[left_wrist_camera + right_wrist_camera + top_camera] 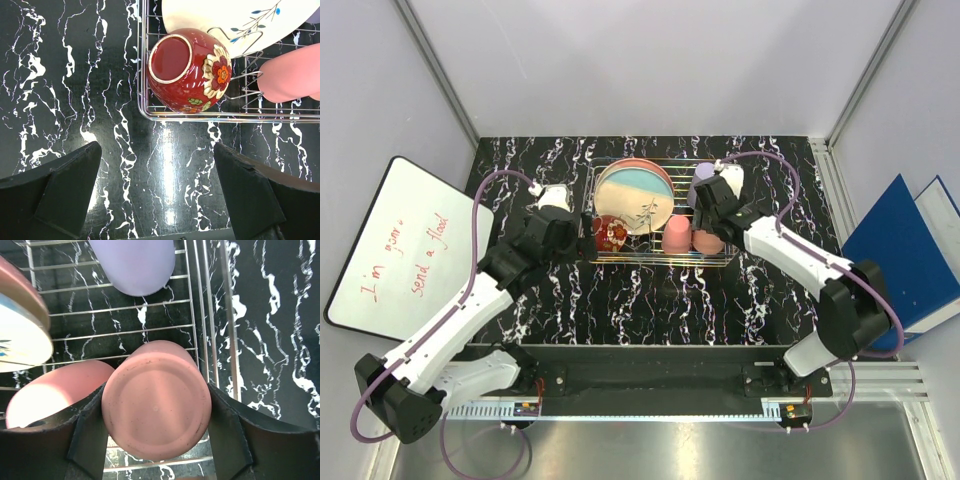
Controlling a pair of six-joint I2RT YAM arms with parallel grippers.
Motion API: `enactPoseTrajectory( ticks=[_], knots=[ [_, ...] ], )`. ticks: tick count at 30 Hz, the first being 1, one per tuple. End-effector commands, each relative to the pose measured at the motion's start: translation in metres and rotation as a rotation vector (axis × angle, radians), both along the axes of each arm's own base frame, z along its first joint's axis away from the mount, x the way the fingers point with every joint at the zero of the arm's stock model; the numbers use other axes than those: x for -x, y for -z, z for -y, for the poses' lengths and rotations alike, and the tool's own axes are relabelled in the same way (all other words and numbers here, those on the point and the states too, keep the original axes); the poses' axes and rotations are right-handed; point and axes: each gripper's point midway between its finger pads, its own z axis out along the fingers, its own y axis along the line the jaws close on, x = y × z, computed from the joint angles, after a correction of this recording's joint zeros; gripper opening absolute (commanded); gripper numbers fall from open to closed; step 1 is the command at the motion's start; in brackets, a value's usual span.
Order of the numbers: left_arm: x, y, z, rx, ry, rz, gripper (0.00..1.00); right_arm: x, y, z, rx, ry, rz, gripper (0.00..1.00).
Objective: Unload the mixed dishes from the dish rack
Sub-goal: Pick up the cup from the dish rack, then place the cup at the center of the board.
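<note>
Right tool (156,412) pinching pink cup (150,390) by dish rack (228,315) rim, left tool (157,160) spread over table (60,75) beside red bowl (197,97).

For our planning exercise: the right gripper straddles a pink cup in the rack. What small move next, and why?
Probably lift the pink cup out of the rack with the right gripper: its fingers flank the upturned cup, which stands in the rack, and have closed on it.

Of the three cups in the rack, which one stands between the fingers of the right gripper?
The pink cup by the rack's right edge, bottom up. The right gripper flanks it; the other pink cup sits left of it, the lavender cup beyond.
</note>
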Motion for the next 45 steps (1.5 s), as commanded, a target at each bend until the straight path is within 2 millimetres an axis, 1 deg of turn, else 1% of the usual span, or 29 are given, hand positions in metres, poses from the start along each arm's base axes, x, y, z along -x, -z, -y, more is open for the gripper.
enactPoseTrajectory(
  ticks=[1, 2, 3, 4, 5, 6, 7, 8, 10, 11, 12, 13, 14, 15, 16, 17, 18, 19, 20, 21, 22, 23, 25, 26, 34, 41, 42, 43, 45],
  knots=[
    [-0.006, -0.012, 0.007, 0.040, 0.004, 0.039, 0.99, -0.006, -0.070, 0.010, -0.042, 0.031, 0.180, 0.33],
    [-0.007, -0.014, 0.007, 0.039, 0.000, 0.043, 0.99, -0.004, -0.079, 0.013, -0.039, 0.033, 0.195, 0.32],
    [-0.008, -0.014, 0.007, 0.037, 0.000, 0.044, 0.99, -0.002, -0.097, 0.015, -0.055, 0.030, 0.229, 0.32],
    [-0.009, -0.019, 0.008, 0.041, 0.000, 0.052, 0.99, -0.002, -0.114, 0.015, -0.072, 0.029, 0.259, 0.25],
    [-0.010, -0.021, 0.009, 0.044, 0.000, 0.057, 0.99, 0.001, -0.123, 0.015, -0.079, 0.019, 0.263, 0.21],
    [-0.011, -0.023, 0.009, 0.051, -0.003, 0.060, 0.99, 0.005, -0.145, 0.014, -0.117, 0.004, 0.307, 0.13],
    [-0.011, -0.026, 0.010, 0.057, -0.004, 0.064, 0.99, 0.010, -0.155, 0.011, -0.152, -0.018, 0.324, 0.01],
    [-0.012, -0.032, 0.013, 0.078, 0.003, 0.074, 0.99, 0.015, -0.167, -0.006, -0.250, -0.083, 0.345, 0.00],
    [-0.009, -0.048, 0.027, 0.166, 0.057, 0.113, 0.99, 0.035, -0.190, -0.023, -0.421, -0.179, 0.413, 0.00],
    [-0.009, -0.067, 0.045, 0.287, 0.130, 0.196, 0.99, 0.054, -0.228, -0.054, -0.632, -0.342, 0.512, 0.00],
    [-0.003, -0.079, 0.053, 0.363, 0.172, 0.239, 0.99, 0.066, -0.234, -0.060, -0.694, -0.393, 0.532, 0.00],
    [0.015, -0.106, 0.061, 0.477, 0.259, 0.311, 0.99, 0.074, -0.253, -0.069, -0.797, -0.438, 0.562, 0.00],
    [0.018, -0.116, 0.067, 0.580, 0.281, 0.379, 0.99, 0.085, -0.262, -0.078, -0.860, -0.500, 0.562, 0.00],
    [0.027, -0.129, 0.072, 0.648, 0.329, 0.425, 0.99, 0.089, -0.259, -0.083, -0.895, -0.523, 0.550, 0.00],
    [0.044, -0.144, 0.078, 0.718, 0.421, 0.465, 0.99, 0.099, -0.275, -0.090, -0.984, -0.576, 0.574, 0.00],
    [0.050, -0.163, 0.082, 0.790, 0.460, 0.518, 0.99, 0.105, -0.279, -0.091, -1.027, -0.594, 0.585, 0.00],
    [0.053, -0.164, 0.085, 0.813, 0.480, 0.517, 0.99, 0.107, -0.273, -0.093, -1.054, -0.600, 0.573, 0.00],
    [0.060, -0.169, 0.088, 0.841, 0.516, 0.520, 0.99, 0.112, -0.280, -0.096, -1.111, -0.619, 0.576, 0.00],
    [0.064, -0.182, 0.088, 0.889, 0.537, 0.555, 0.99, 0.111, -0.273, -0.099, -1.130, -0.621, 0.557, 0.00],
    [0.067, -0.180, 0.090, 0.912, 0.554, 0.560, 0.99, 0.112, -0.272, -0.101, -1.152, -0.629, 0.551, 0.00],
    [0.074, -0.186, 0.090, 0.938, 0.584, 0.585, 0.99, 0.116, -0.277, -0.104, -1.197, -0.649, 0.551, 0.00],
    [0.077, -0.198, 0.089, 0.976, 0.600, 0.623, 0.99, 0.114, -0.268, -0.107, -1.209, -0.645, 0.527, 0.00],
    [0.081, -0.205, 0.092, 0.991, 0.635, 0.630, 0.99, 0.115, -0.270, -0.109, -1.242, -0.661, 0.528, 0.00],
    [0.079, -0.202, 0.096, 0.987, 0.645, 0.610, 0.99, 0.115, -0.265, -0.111, -1.251, -0.663, 0.515, 0.00],
    [0.078, -0.199, 0.112, 1.026, 0.715, 0.568, 0.99, 0.124, -0.271, -0.123, -1.328, -0.744, 0.491, 0.00],
    [0.075, -0.195, 0.115, 1.024, 0.717, 0.557, 0.99, 0.135, -0.274, -0.140, -1.345, -0.831, 0.441, 0.00],
    [0.074, -0.193, 0.116, 1.020, 0.718, 0.547, 0.97, 0.138, -0.273, -0.143, -1.344, -0.856, 0.429, 0.00],
    [0.074, -0.193, 0.117, 1.019, 0.724, 0.542, 0.89, 0.139, -0.271, -0.146, -1.343, -0.868, 0.416, 0.00],
    [0.077, -0.195, 0.120, 1.018, 0.751, 0.536, 0.80, 0.141, -0.268, -0.150, -1.342, -0.885, 0.401, 0.00]
  ],
)
